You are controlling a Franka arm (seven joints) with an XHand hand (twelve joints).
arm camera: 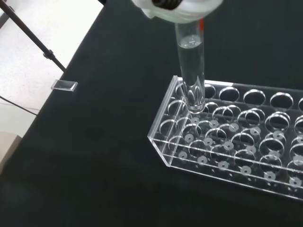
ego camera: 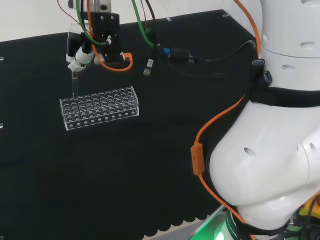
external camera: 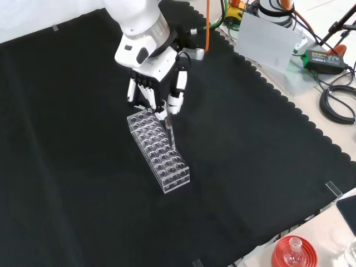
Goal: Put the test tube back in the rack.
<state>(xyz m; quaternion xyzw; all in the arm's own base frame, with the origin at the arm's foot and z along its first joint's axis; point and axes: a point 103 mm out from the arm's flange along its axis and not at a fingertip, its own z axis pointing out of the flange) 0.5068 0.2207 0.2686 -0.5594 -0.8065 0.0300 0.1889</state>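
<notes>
Hand: your hand [external camera: 158, 89] hangs over one short end of the rack, fingers curled down and pinching the top of the test tube — closed on it, not spread.
Test tube: clear test tube [arm camera: 191, 71], upright, held by its top; in the wrist view its round bottom sits right at the rack's top plate, at a hole in the end rows. You can't tell from that view whether the tip is already inside the hole or just over it.
Test tube, other views: in the head view it [ego camera: 75, 85] drops straight from the fingers to the rack's left end; in the front view it [external camera: 169, 132] runs along the rack's right edge near the hand.
Rack: clear plastic rack [external camera: 160, 153] flat on the black cloth [external camera: 83, 183], rows of round holes — the holes you can see look empty.
</notes>
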